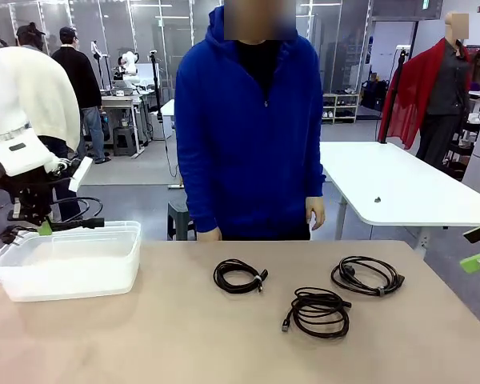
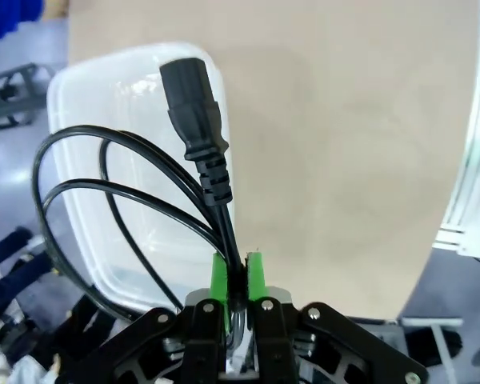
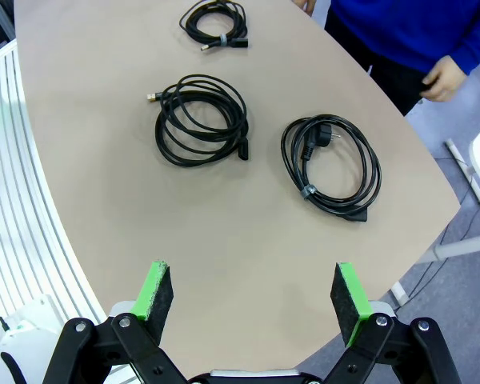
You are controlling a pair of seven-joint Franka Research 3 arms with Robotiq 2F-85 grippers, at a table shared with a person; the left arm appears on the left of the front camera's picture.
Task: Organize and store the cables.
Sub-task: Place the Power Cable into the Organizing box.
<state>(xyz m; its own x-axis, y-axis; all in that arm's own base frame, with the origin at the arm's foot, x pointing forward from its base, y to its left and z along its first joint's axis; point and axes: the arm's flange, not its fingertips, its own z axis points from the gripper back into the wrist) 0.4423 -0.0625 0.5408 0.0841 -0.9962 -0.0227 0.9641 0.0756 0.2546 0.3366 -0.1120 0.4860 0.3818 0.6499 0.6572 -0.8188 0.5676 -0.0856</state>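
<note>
left pincer (image 2: 238, 269) clamps glossy black cord (image 2: 194, 104) | translucent plastic bin (image 1: 64, 278)

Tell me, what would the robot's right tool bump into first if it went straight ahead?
Most likely bare table. The open right tool points down at an empty patch, short of the power cable and the middle cable. Depth is hard to judge, so that's a best guess.

No text, label, brand or number is legible on the cables (image 1: 316, 298), the clear plastic bin (image 1: 64, 276) or the tabletop (image 1: 184, 344); the marking on a small green ceiling sign (image 1: 425, 4) in the hall behind is too small to read.
</note>
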